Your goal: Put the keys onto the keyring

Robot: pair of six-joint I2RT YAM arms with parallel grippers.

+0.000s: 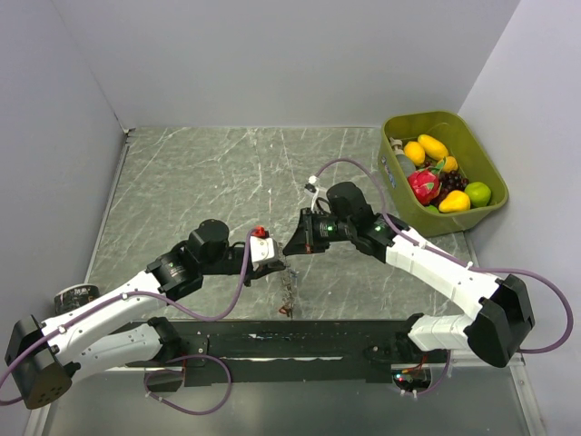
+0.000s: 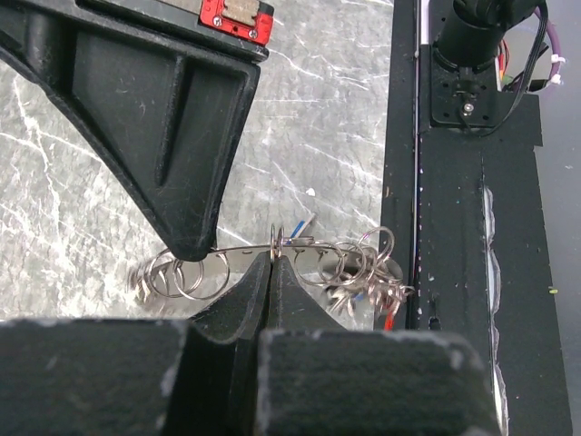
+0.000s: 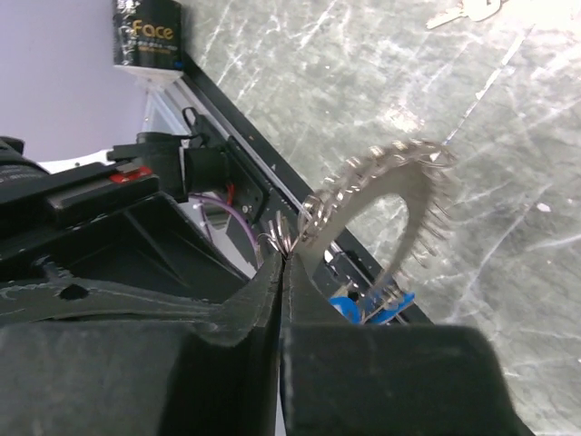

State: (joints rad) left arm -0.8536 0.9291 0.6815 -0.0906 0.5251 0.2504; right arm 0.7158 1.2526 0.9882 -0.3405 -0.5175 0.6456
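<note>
Left gripper (image 2: 272, 263) and right gripper (image 3: 281, 259) both clamped on the keyring (image 3: 413, 186), held in mid-air just beyond the black base rail (image 1: 300, 341).
We see both pairs of jaws pressed together, each pinching the thin wire at its tips. The two grips sit close together, the right one farther from the rail. Keyring hangs down between them toward the rail, strung with many small silver loops (image 2: 182, 277). Blue tag (image 3: 349, 309) and red tag (image 2: 386, 318) dangle at the ring's end nearest the rail; we can't tell key blades from loops there. Silver key-like bits (image 3: 467, 11) lie on the marble table (image 1: 200, 182), away from the rail and cropped by the frame edge. Green bin (image 1: 472, 216) of toy fruit (image 1: 424, 186) sits beyond the rail's right end, well apart.
</note>
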